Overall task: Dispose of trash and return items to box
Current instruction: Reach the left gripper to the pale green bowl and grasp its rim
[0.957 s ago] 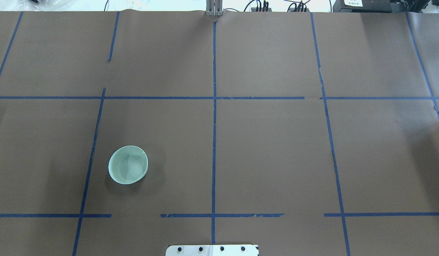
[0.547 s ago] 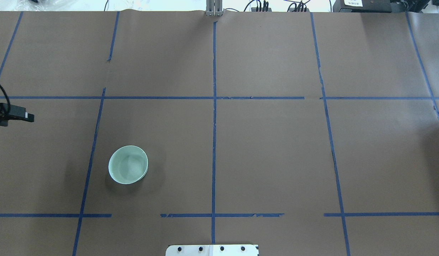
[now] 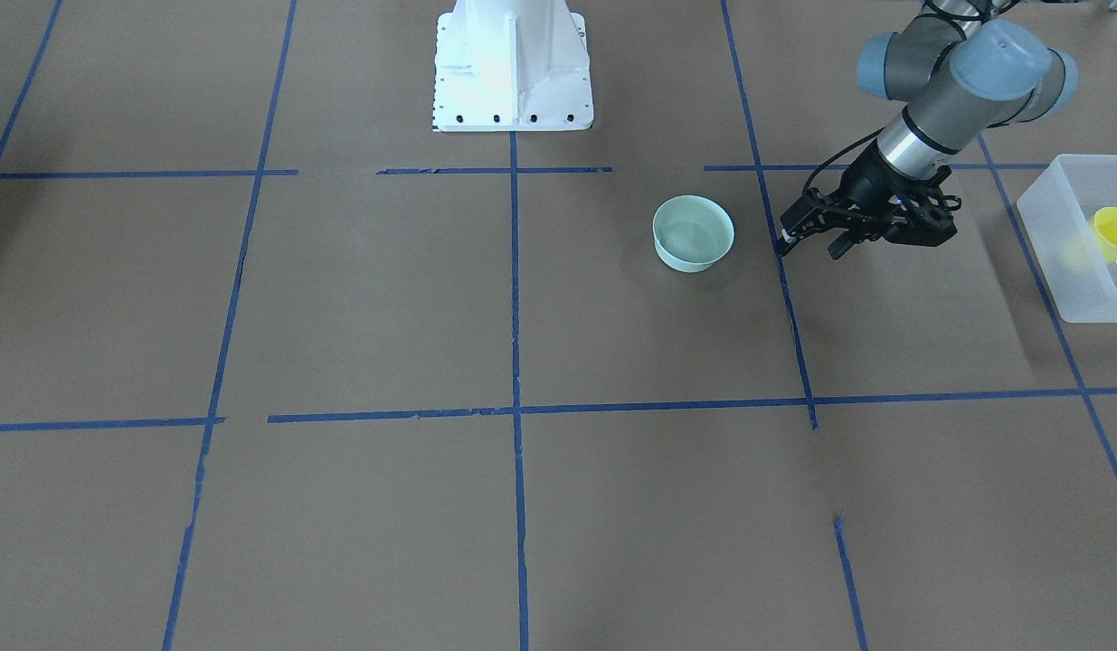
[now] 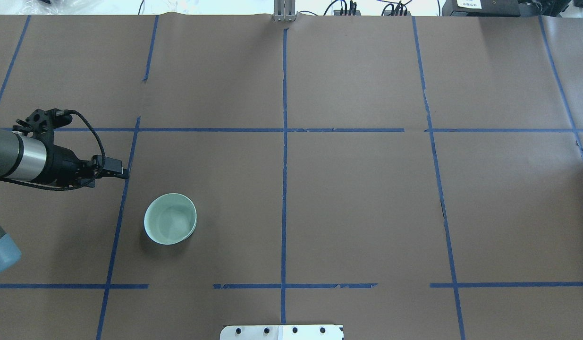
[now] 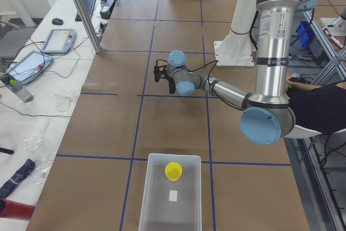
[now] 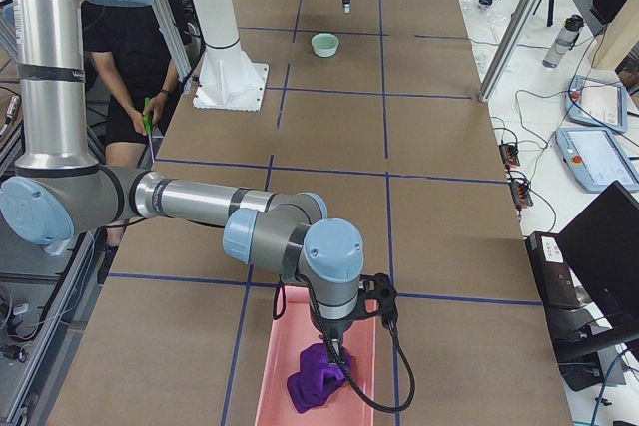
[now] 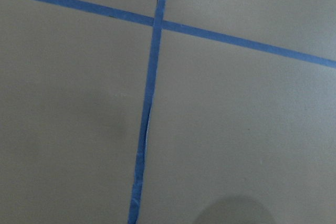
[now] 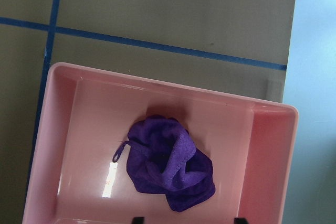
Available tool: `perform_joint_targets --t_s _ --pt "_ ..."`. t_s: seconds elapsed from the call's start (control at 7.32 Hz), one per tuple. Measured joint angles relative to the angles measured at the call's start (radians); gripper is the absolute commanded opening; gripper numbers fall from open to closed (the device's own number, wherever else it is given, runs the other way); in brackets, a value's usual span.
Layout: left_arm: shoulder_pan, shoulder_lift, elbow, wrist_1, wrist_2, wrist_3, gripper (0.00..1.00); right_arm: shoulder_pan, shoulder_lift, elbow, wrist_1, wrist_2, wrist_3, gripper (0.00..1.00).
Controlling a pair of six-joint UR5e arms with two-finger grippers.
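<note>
The pale mint-green bowl (image 3: pixel 693 233) stands upright on the brown table, also seen in the overhead view (image 4: pixel 170 218) and the right view (image 6: pixel 324 44). My left gripper (image 3: pixel 807 246) hovers just beside it, on the side toward the box, and looks open and empty; it also shows in the overhead view (image 4: pixel 114 170). The frosted-white box (image 3: pixel 1064 262) sits at the table's left end with the yellow cup (image 3: pixel 1114 231) inside it; both show in the left view, the box (image 5: pixel 157 209) and the cup (image 5: pixel 173 170). My right gripper (image 6: pixel 334 346) is open and empty over a pink bin.
The pink bin (image 8: pixel 262 145) at the table's right end holds a purple cloth (image 8: pixel 170 169). The white robot base (image 3: pixel 511 63) stands at the table's near edge. A small white scrap (image 5: pixel 173 194) lies in the box. A person (image 6: pixel 130 47) stands behind the robot.
My left arm has come in from the overhead view's left edge and moved right toward the bowl. The bowl has not moved.
</note>
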Motion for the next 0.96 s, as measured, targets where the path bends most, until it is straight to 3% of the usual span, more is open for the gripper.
perform_joint_targets --t_s 0.55,0.68,0.82,0.96 --pt "0.197 -0.02 -0.04 0.084 0.187 -0.108 0.97 -0.051 0.003 0.009 0.004 0.066 0.096 1.0" --pt "0.238 -0.03 -0.049 0.136 0.231 -0.124 0.67 -0.073 0.004 0.016 0.006 0.067 0.111 1.0" --pt "0.263 -0.035 -0.055 0.166 0.259 -0.132 0.23 -0.102 0.006 0.023 0.006 0.063 0.131 1.0" --pt "0.274 -0.038 -0.065 0.181 0.272 -0.137 0.0 -0.123 0.008 0.03 0.007 0.058 0.151 1.0"
